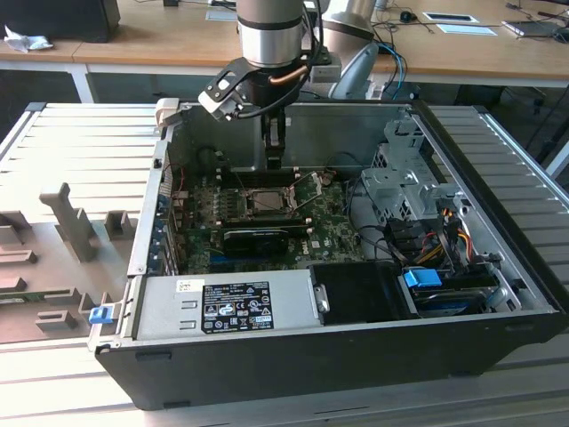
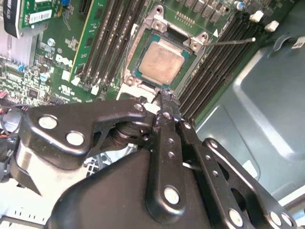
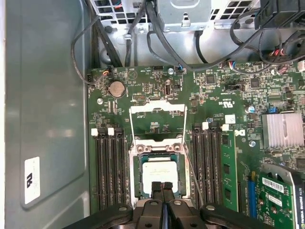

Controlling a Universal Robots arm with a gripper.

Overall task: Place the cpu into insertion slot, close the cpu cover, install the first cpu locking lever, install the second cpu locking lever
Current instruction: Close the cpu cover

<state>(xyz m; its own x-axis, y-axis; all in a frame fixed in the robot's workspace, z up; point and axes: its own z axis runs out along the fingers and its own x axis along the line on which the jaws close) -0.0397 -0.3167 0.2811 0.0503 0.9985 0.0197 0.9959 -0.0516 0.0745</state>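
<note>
The cpu (image 3: 158, 172), a pale silvery square, lies flat in the insertion slot (image 3: 157, 149) on the green motherboard; in the second wrist view the cpu (image 2: 162, 62) sits inside the silver frame (image 2: 159, 21). The cpu cover (image 3: 157, 109) is swung open and stands tilted up at the socket's side. A thin wire locking lever (image 3: 192, 174) stands loose beside the socket, and the lever (image 2: 233, 41) sticks out sideways. My gripper (image 3: 163, 187) hangs shut just above the chip's near edge with nothing between its fingers. In the exterior view the gripper (image 1: 274, 158) points down over the slot (image 1: 267, 201).
Black memory slots (image 3: 109, 167) flank the socket on both sides. A long black expansion card (image 1: 262, 236) lies just in front of it, and the grey power supply box (image 1: 227, 307) is nearer the case front. A drive cage (image 1: 400, 182) and cables (image 1: 436, 236) are on the exterior view's right.
</note>
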